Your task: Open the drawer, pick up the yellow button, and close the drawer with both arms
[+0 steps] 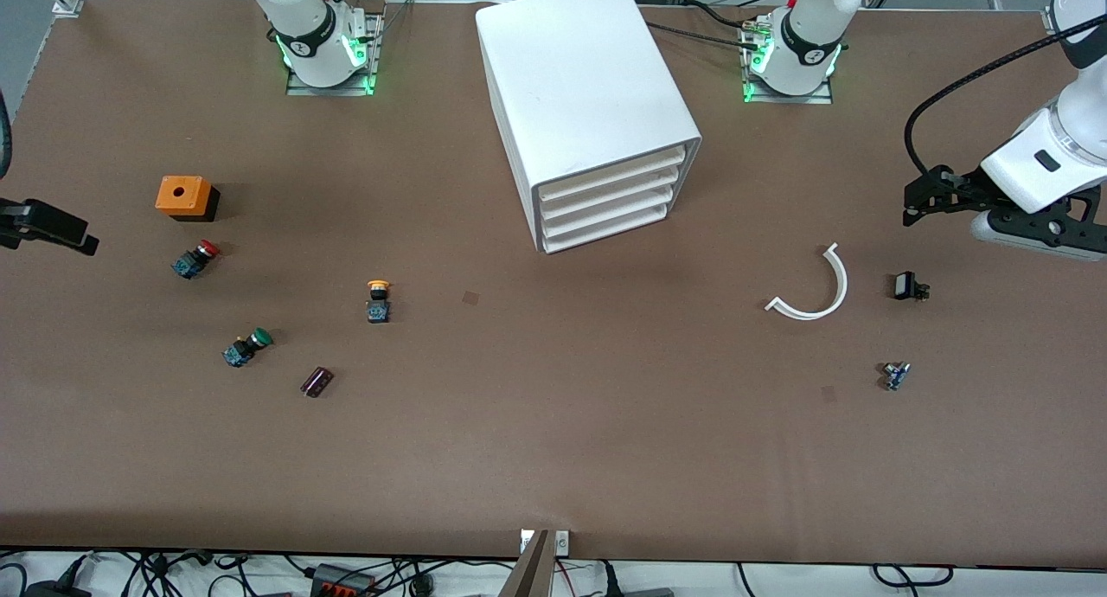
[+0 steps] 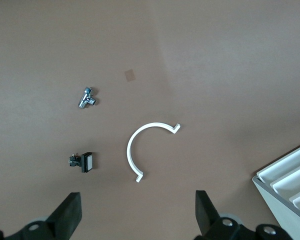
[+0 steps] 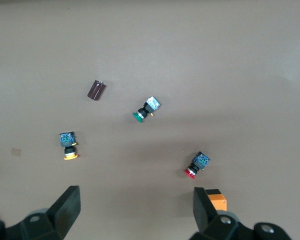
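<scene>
I see the cabinet with its top drawer shut. The button lies on the worktop, nearer the front camera than the cabinet, toward the right arm's end — apart from the red button and green button. My left gripper hangs near a white arc, fingers spread. My right gripper hangs over the buttons — fingers spread too, holding nothing.

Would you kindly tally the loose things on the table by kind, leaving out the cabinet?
Push buttons: 3, yellow, red, green
Orange box: 1
Dark cylinder: 1
White curved strip: 1
Black switch: 1
Metal fitting: 1
Total: 8
</scene>
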You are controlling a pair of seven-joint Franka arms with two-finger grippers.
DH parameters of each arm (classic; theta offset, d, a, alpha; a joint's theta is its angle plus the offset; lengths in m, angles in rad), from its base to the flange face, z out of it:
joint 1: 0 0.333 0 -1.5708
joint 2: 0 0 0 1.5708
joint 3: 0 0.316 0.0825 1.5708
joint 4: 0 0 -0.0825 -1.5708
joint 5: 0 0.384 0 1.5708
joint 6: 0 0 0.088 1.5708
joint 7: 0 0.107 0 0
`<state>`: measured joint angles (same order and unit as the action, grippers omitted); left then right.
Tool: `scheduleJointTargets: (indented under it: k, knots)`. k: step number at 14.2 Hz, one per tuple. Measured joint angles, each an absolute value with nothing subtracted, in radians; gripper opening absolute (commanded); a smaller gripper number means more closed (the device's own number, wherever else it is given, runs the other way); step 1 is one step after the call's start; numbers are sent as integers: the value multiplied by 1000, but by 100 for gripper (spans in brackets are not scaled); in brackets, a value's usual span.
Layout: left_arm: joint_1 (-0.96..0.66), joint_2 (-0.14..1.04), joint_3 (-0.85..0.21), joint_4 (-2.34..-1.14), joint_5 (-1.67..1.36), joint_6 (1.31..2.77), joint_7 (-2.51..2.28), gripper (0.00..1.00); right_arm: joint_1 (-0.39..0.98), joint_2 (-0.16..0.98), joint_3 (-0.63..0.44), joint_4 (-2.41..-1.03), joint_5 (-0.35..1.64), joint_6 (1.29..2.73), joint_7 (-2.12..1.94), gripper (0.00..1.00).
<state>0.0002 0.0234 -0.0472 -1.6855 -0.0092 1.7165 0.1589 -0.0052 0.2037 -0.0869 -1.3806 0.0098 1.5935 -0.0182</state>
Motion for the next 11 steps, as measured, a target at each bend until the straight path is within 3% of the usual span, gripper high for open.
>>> scheduleJointTargets:
  k: [4,11]
  knots:
    - [13,-2,-77,-1698,-8,1716,159,100,-5,87,-87,-1561,6,1662,-18,100]
    - [22,-5,-89,-1703,-8,1708,159,100,-3,57,-85,-1587,6,1668,-18,100]
